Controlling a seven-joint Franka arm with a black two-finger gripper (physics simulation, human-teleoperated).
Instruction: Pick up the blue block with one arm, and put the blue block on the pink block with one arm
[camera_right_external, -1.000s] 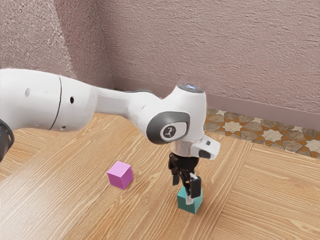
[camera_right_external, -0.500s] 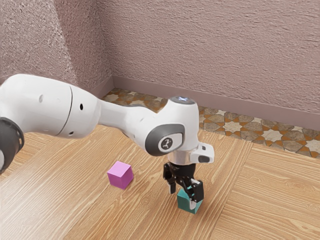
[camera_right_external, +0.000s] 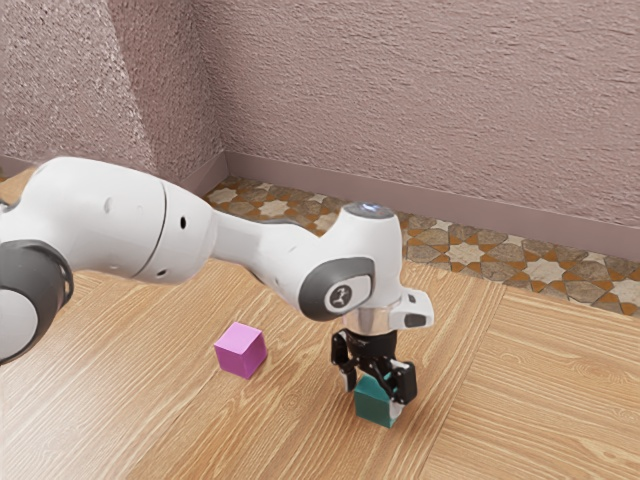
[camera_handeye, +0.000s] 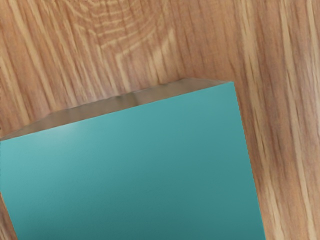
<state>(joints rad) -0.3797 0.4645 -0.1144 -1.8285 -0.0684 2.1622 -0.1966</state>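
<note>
The blue block (camera_right_external: 374, 405), teal in colour, rests on the wooden table (camera_right_external: 150, 420). My gripper (camera_right_external: 377, 384) points straight down over it, one finger on each side of its top, open and not squeezing it. In the wrist view the blue block's top face (camera_handeye: 135, 170) lies close under my hand, with wood grain around it. The pink block (camera_right_external: 241, 350) stands on the table toward the exterior view's left of the gripper, about two block widths from the blue block.
The table's (camera_right_external: 560, 400) wooden surface extends toward the exterior view's right of the blue block. Beyond its far edge lie a patterned tile floor (camera_right_external: 520, 255) and a rough wall (camera_right_external: 420, 90). My white arm (camera_right_external: 200, 240) reaches in above the pink block.
My hand has come down over the blue block, and the fingers now straddle it more widely. The arm's upper links shifted down and toward the exterior view's right. Neither block has moved.
</note>
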